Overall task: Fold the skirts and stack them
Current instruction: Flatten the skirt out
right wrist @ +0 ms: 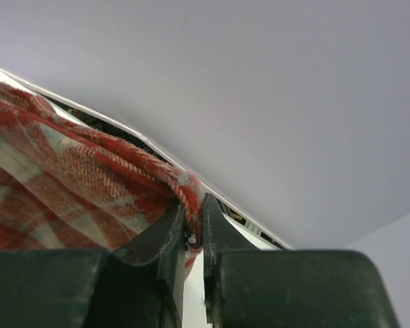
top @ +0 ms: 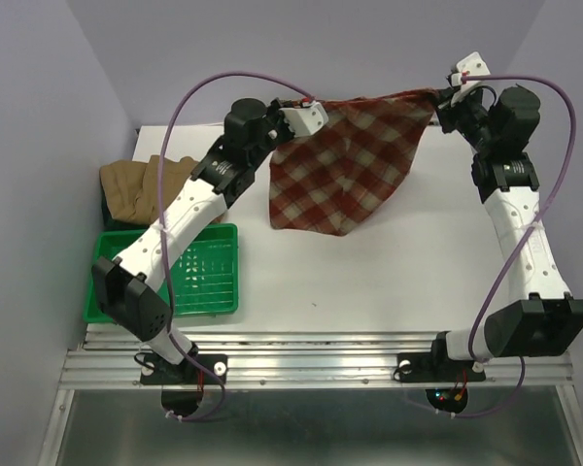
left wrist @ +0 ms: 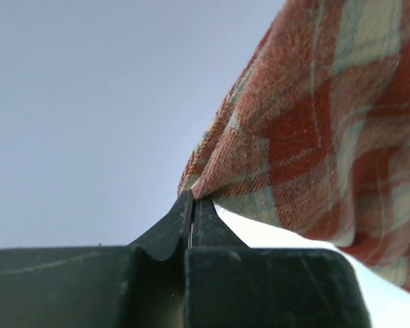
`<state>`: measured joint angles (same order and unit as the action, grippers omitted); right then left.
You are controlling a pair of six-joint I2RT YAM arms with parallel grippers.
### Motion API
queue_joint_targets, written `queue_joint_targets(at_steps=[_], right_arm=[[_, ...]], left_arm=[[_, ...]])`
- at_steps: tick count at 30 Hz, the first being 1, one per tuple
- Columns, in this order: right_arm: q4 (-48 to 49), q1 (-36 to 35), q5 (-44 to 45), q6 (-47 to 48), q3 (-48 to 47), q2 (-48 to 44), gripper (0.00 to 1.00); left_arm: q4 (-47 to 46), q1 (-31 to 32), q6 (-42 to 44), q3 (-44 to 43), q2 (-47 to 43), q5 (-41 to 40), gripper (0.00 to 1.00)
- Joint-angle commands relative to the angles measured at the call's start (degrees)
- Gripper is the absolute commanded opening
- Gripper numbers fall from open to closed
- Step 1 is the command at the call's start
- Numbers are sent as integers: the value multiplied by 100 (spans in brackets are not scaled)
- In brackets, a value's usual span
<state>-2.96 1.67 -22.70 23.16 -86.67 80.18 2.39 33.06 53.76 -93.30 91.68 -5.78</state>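
Hanging spread over table (top: pixel 369 282) far side: plaid skirt (top: pixel 345 160), low point near it. Left gripper (left wrist: pixel 193 199) jaws pinched shut on one top corner, right gripper (right wrist: pixel 191 213) same on other. Risk: thin edge grips, cloth slips if pulled wider apart.

Plaid skirt (left wrist: pixel 314 130): coarse woven cloth, fuzzy nap. Tray (top: pixel 235 267): ribbed plastic, slight gloss. Left gripper (left wrist: pixel 193 197): matt black, lightly scuffed

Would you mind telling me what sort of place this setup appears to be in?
Probably a robot test cell rather than a home: a white table boxed in by plain lilac walls, with a left arm and right arm bolted to a metal rail.
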Motion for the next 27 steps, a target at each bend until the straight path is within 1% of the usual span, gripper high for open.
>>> queue_joint_targets(at_steps=[1, 2, 4, 9, 10, 12, 13, 15, 17, 20, 24, 25, 26, 27], right_arm=[[402, 343, 1304, 935, 28, -758, 1], [315, 343, 1242, 1032, 237, -1037, 1], [140, 343, 1198, 1156, 379, -1258, 1], [-81, 343, 1645, 1077, 336, -1654, 1], [-212, 343, 1663, 1077, 309, -1707, 1], [-432, 343, 1716, 1051, 117, -1857, 1], [-590, 343, 1751, 1033, 11, -1892, 1], [-1091, 343, 1812, 1068, -339, -1971, 1], [-1608, 343, 1804, 1147, -482, -2033, 1], [-2014, 343, 1839, 1182, -570, -1989, 1], [-2112, 343, 1778, 1043, -368, -1603, 1], [-2103, 343, 1734, 955, -350, -1454, 1], [-2086, 343, 1716, 910, -385, -1087, 1], [-2129, 343, 1638, 753, -481, -840, 1]], left_arm=[[95, -344, -356, 206, -1142, -1101, 0], [103, -335, -505, 294, -1248, -979, 0], [174, -326, -620, 364, -1521, -829, 0], [358, -300, -945, 592, -2012, -512, 0], [384, -300, -972, 637, -2101, -294, 0], [507, -291, -1016, 786, -2442, 22, 0], [534, -283, -1034, 830, -2557, 303, 0], [726, -221, -1130, 822, -2794, 489, 0], [824, -169, -1297, 761, -2875, 552, 0], [1131, -168, -1377, 576, -2822, 771, 0], [1272, -168, -1377, 602, -2454, 833, 0], [1264, -159, -1377, 611, -2201, 824, 0], [1246, -168, -1368, 628, -2050, 824, 0], [1176, -168, -1394, 611, -1701, 789, 0]])
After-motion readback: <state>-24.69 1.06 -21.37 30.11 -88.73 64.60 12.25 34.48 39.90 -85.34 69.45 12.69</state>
